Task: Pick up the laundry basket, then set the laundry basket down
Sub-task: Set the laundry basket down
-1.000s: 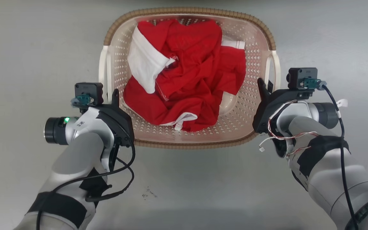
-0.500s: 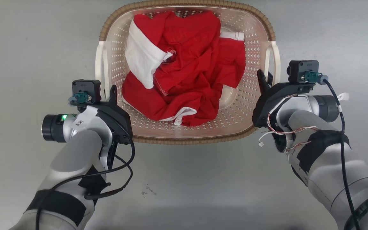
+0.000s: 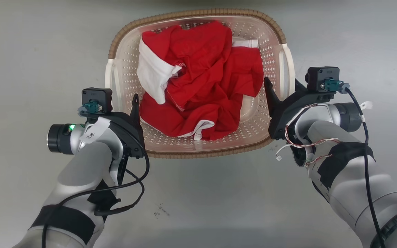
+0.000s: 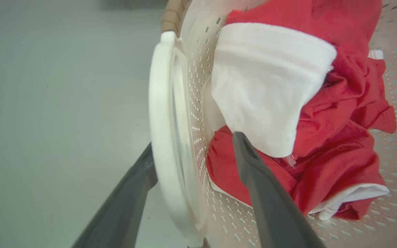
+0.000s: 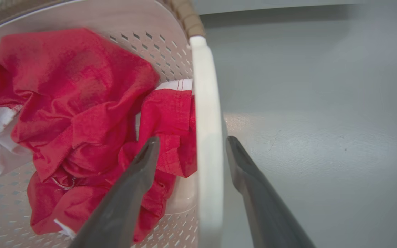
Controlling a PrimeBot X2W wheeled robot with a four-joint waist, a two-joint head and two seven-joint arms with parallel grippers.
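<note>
Laundry basket [image 3: 198,154] between my arms over grey floor [image 3: 29,51], clothes [image 3: 202,86] inside | left pincer [image 4: 194,141], right pincer [image 5: 192,138] both spread, straddling side handles [image 4: 162,137], unclamped | risk: handle slips from loose hold, basket tilts, clothes spill.

Head camera looks down from above — close-in wrist cameras share its laundry basket [image 3: 212,12].

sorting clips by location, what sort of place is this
Probably a laundry area, or a test room set up as one: a basket holds crumpled red and white clothes, with a plain grey floor under it. That is little to go on, so it's a guess.
</note>
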